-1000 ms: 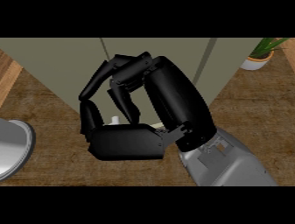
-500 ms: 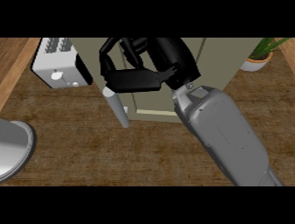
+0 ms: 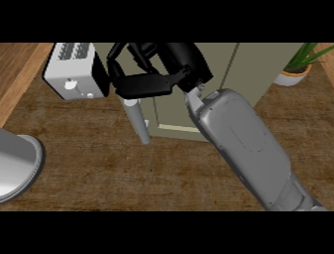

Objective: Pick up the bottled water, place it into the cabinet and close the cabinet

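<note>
We see our right hand (image 3: 151, 74) stretched out over the table (image 3: 126, 168) to the cabinet (image 3: 221, 84), its fingers (image 3: 126, 52) curled. The thing hanging just below them is a slim grey piece (image 3: 137, 121) that is the cabinet's handle; we cannot tell whether the fingers truly pinch it or merely hover above it.

By our judgement the task is at its end: the cabinet appears shut, so the bottle has already been stowed, and the closing is done.

Counting: one hand in view, the left one not showing; one cabinet behind the fingers; one toaster (image 3: 74, 72) just left of them; one potted plant (image 3: 301, 67) well to their right; one grey round vessel (image 3: 5, 168) far below-left.
</note>
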### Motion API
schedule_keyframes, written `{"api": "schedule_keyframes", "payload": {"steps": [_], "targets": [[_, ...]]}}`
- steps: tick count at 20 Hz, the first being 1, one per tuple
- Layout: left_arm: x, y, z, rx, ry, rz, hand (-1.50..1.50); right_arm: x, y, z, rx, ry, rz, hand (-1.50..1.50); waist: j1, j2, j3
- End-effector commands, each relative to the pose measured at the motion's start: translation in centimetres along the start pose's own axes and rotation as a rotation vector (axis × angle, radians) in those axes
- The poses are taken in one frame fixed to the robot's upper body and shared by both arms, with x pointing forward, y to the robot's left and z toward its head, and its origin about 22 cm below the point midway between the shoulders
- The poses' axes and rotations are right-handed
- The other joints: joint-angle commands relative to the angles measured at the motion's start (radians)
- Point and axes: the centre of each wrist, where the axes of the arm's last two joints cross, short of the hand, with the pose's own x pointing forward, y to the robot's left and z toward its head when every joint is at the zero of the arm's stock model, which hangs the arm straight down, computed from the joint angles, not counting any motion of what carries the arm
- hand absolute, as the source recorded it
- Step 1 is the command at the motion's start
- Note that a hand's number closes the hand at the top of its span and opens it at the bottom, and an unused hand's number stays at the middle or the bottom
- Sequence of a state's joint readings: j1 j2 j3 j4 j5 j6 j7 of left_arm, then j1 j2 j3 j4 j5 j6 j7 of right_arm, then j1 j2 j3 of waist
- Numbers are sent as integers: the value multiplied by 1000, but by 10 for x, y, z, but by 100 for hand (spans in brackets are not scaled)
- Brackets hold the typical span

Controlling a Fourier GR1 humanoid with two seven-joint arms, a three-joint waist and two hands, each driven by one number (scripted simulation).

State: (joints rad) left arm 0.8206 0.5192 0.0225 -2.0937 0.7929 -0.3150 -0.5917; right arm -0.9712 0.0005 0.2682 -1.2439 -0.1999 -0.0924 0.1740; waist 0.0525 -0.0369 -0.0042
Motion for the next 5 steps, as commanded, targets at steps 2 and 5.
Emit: {"api": "schedule_keyframes", "payload": {"steps": [2,5], "targets": [[-6,-1,-7,-20,-4,5,150,-36,-47,-7,-158,166,45,150,-6,61,2],[3,-4,-11,-25,-1,13,150,-36,-55,-4,-161,166,32,150,-11,56,4]]}}
